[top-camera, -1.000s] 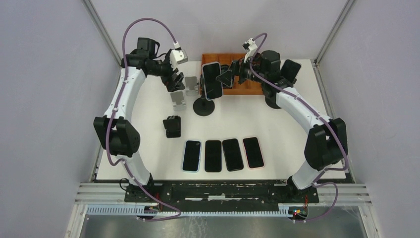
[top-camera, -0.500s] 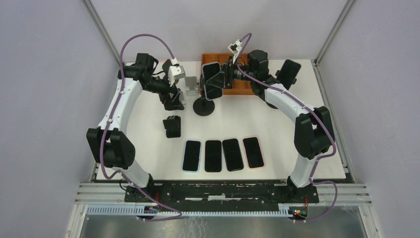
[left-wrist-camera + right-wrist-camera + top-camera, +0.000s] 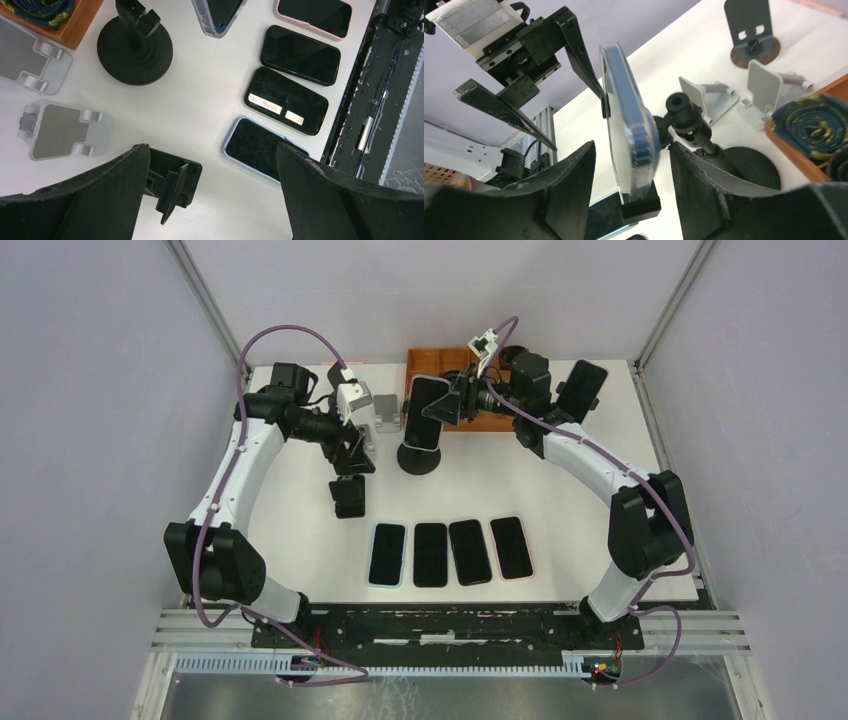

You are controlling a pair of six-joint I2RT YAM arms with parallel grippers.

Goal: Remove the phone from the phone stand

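right fingers [image 3: 566, 200] narrowly flank the glossy clear-cased phone [image 3: 629, 130] on its round-based stand [image 3: 749, 167]; left fingers [image 3: 100, 195] wide

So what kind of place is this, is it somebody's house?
Probably a robot testing lab, not a house. Two robot arms are bolted to a metal rail at a white table with plain panels around it, and four phones lie in a neat row near spare phone stands.

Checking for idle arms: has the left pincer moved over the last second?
Yes: the left pincer came toward the near edge, closer to the small black stand.
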